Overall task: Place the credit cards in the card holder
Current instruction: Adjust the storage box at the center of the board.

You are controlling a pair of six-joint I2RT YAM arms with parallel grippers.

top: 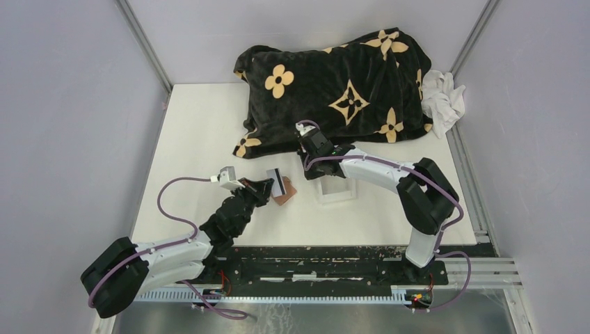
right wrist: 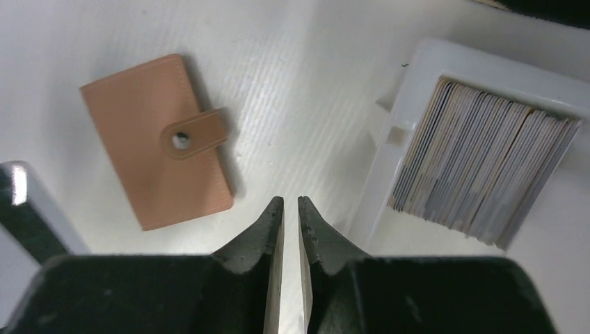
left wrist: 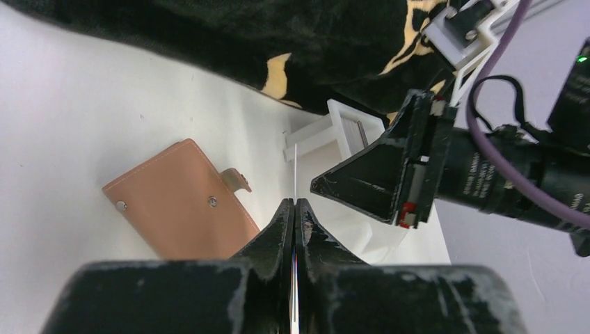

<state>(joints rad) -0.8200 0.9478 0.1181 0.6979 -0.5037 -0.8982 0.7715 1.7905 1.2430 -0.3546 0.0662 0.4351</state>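
The brown card holder (top: 287, 194) lies closed on the white table, its snap strap unfastened (right wrist: 156, 142); it also shows in the left wrist view (left wrist: 177, 202). My left gripper (top: 266, 186) is shut on a credit card (top: 277, 182), held on edge just left of and above the holder; the card appears edge-on between the fingertips (left wrist: 296, 167). Several more credit cards (right wrist: 480, 170) stand stacked in a white tray (top: 335, 191). My right gripper (right wrist: 291, 200) hovers between the holder and the tray, its jaws almost together with a narrow gap and nothing in it.
A black blanket with tan flowers (top: 334, 83) covers the back of the table, close behind the tray. A white cloth (top: 442, 97) lies at the back right. Grey walls enclose the table. The right gripper's fingers (left wrist: 376, 181) hang close to the right of my left gripper.
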